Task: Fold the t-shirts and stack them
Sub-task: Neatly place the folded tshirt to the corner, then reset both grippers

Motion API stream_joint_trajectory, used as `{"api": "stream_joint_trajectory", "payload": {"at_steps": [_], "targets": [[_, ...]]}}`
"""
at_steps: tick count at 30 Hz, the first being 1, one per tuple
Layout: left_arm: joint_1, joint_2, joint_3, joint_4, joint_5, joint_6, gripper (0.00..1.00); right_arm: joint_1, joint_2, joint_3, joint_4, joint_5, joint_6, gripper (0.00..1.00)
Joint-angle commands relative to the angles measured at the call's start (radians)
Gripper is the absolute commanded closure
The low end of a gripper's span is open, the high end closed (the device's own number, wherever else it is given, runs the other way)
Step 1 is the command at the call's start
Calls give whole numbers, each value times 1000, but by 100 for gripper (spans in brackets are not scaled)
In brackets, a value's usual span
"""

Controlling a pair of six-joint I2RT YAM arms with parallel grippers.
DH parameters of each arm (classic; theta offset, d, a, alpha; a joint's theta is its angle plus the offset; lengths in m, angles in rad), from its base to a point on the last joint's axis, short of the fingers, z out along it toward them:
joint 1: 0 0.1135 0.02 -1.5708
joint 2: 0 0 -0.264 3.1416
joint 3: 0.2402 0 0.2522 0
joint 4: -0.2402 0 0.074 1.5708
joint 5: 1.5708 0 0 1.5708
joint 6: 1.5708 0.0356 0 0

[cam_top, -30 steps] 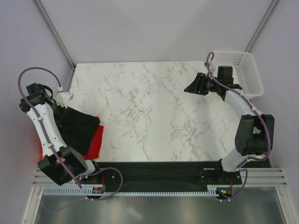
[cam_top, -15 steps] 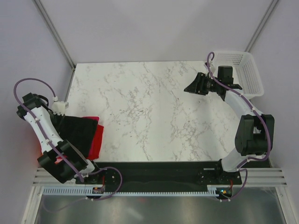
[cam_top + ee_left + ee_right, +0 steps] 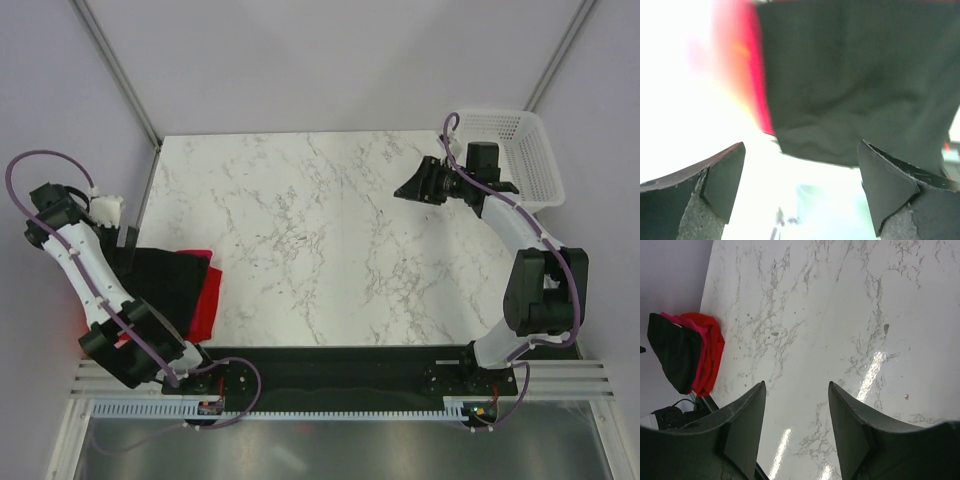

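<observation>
Found stack of folded t-shirts [image 3: 190, 305] at near left corner of table [image 3: 300, 230], overhanging left edge. Noted black t-shirt [image 3: 165, 280] on top, lying flat and covering most of stack. Noted red t-shirt [image 3: 205, 300] beneath, showing along right side of black one. Logged thin edge of magenta-pink t-shirt [image 3: 685, 321] between black and red, seen in right wrist view. Logged red t-shirt [image 3: 740, 52] as blurred, overexposed band at side of stack in left wrist view; unable to tell its outline there.

Found left gripper [image 3: 125, 240] at far left side of black t-shirt, level with left edge of table. Confirmed fingers [image 3: 722, 175] spread wide in left wrist view, gripping nothing, with black cloth lying beyond tips and not between them. Tips hang above cloth, not touching it.

Found right gripper [image 3: 410, 188] farther back, raised over right half of table, pointing left, well apart from stack. Confirmed its fingers [image 3: 745, 425] parted and gripping nothing, with only bare marble surface showing in gap.

Recorded white mesh basket [image 3: 522, 150] at far right corner of table, just beside right arm [image 3: 520, 230] and behind its wrist.
</observation>
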State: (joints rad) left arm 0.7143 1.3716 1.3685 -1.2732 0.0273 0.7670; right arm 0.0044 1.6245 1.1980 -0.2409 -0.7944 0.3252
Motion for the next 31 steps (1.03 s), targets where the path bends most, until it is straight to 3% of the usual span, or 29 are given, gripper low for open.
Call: {"api": "stream_joint_trajectory", "payload": {"at_steps": [1,2,6,9,13,16,17,20,31], "targets": [[-25,-133,109,178,34,-67,0,-1,-61,-2,29,7,-29,39],[-83,-161,101,266,45,-70,0,0,-64,-2,25,29,-35,38],[-317,-229,44,357,43,-87,0,-1,-80,5,3,90,-80,32],[-418,-197,70,357,135,-225,0,-1,-106,25,-23,145,-144,2],[-458,-123,147,377,304,-511,0,0,-153,49,-47,297,-199,2],[-541,-83,136,460,341,-619,0,0,-169,60,-57,411,-163,2],[-593,-74,130,483,326,-629,0,-1,-172,60,-60,523,-144,2],[-685,-7,139,523,312,-626,0,3,-179,60,-66,671,-110,2],[-751,167,237,541,332,-647,0,46,-173,103,-92,710,-201,2]]}}
